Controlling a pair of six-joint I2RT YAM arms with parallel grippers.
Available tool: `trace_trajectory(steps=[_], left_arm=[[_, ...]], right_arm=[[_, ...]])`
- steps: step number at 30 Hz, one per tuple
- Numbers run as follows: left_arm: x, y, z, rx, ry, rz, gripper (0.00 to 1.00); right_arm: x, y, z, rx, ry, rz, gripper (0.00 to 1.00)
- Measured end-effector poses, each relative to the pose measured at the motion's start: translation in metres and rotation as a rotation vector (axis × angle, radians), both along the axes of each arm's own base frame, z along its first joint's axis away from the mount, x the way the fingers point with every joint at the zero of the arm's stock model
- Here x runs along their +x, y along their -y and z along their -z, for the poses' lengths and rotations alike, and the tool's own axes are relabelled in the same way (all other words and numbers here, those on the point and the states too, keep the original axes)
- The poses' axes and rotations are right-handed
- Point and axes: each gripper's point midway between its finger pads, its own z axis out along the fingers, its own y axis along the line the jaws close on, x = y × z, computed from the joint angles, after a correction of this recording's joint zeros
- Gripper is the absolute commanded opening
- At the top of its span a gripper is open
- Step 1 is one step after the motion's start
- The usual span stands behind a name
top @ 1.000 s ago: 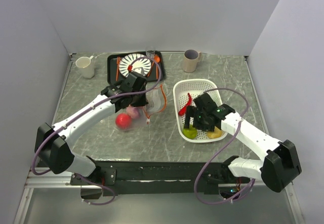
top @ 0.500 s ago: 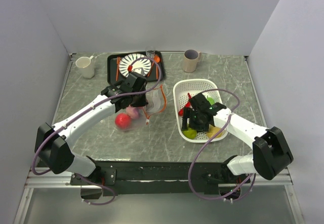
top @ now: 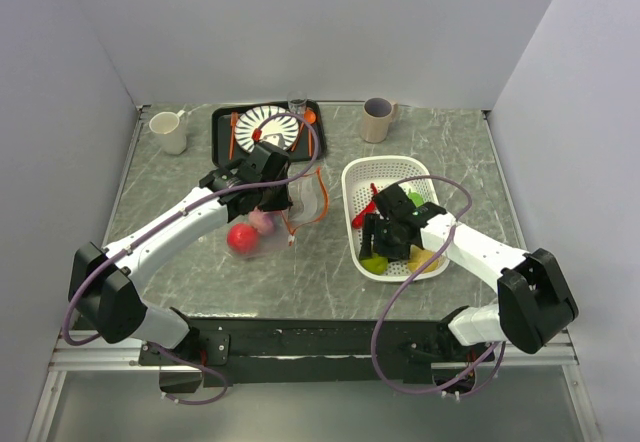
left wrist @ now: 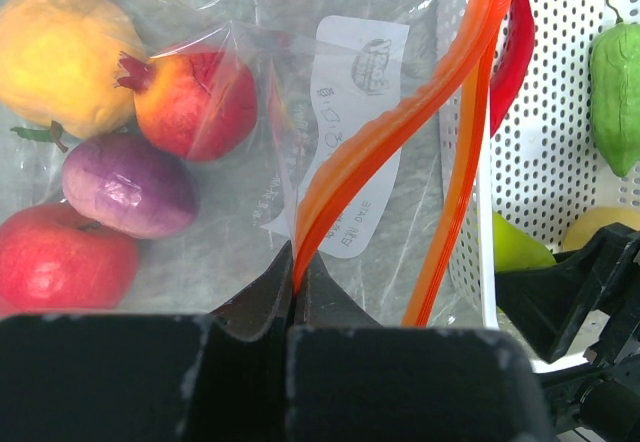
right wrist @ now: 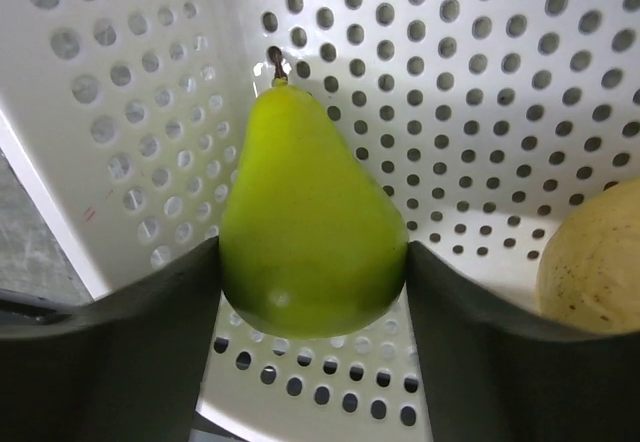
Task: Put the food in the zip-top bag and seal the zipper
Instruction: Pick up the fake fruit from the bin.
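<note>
Gripping the green pear (right wrist: 308, 224) in the white basket (right wrist: 500, 72) with my right gripper (right wrist: 312, 300), left gripper (left wrist: 297, 297) clamping the zipper (left wrist: 398, 127) of the zip-top bag (left wrist: 240, 52)

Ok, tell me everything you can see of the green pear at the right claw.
The green pear is glossy yellow-green, plastic-looking, with a short brown stem on its narrow end pointing away from the wrist camera. It lies in the white perforated basket by its wall, gripped at both flanks by the right claw. A yellow fruit sits beside it, apart.
</note>
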Motion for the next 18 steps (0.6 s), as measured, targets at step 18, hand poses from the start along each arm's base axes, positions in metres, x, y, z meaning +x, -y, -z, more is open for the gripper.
trace_trajectory(steps=[18], left_arm=[[0.000,0.000,0.000,0.000,-0.001,0.000,0.01]], right_arm=[[0.069,0.026,-0.026,-0.075,0.215,0.184,0.59]])
